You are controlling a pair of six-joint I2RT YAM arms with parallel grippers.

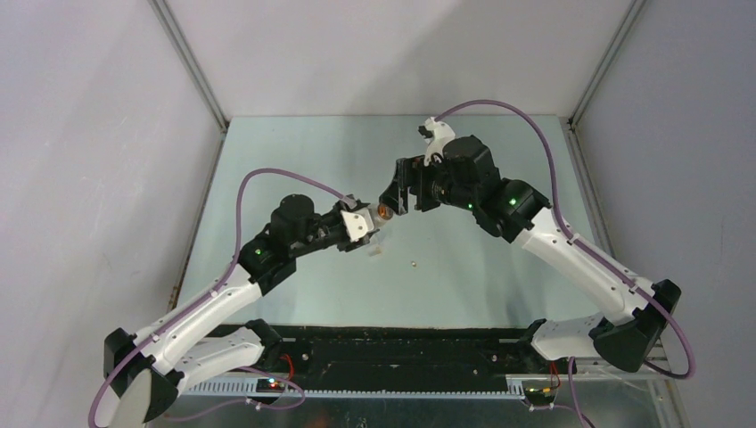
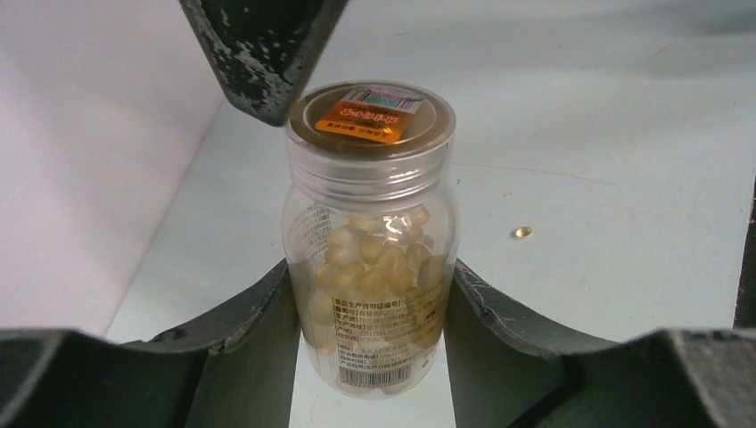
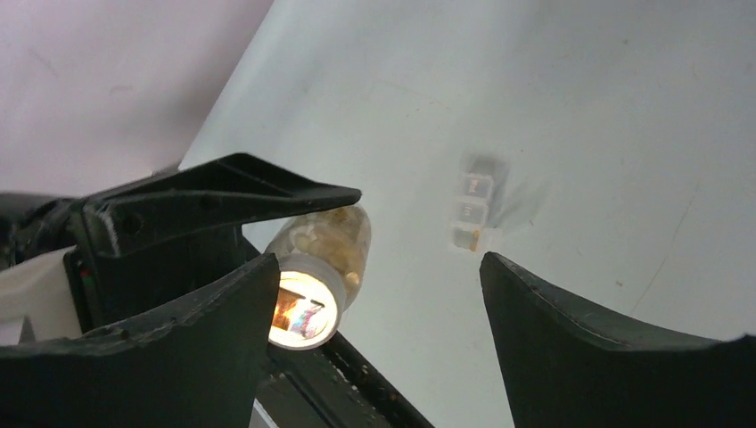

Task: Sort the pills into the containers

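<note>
left arm first: the left gripper (image 1: 372,228) is out over the middle of the table (image 1: 499,294), pinching a small clear bottle (image 2: 370,267) by its body, a finger hard against each side. the bottle is held upright in the air, a bit tilted, its cap (image 2: 371,118) on and pointing up, leaning toward the other arm. through the clear wall you can see pale yellowish pills (image 2: 379,254) heaped inside.

down on the table, just under that gripper and a touch toward the near edge, sits the white pill box (image 3: 475,201), a short row of joined compartments. there's an orange speck (image 3: 475,237) at one end of it; in the compartment or beside it, i cannot tell. a little to the right of the box, one loose pill (image 2: 522,232) lies on the bare surface, well apart from everything.

now the right arm: the right gripper (image 3: 382,260) meets the bottle head-on, its fingers spread wide. one finger (image 2: 260,53) sits right at the cap's rim, touching or not i can't make out, and the other stands well clear, so nothing is gripped on this side.
</note>
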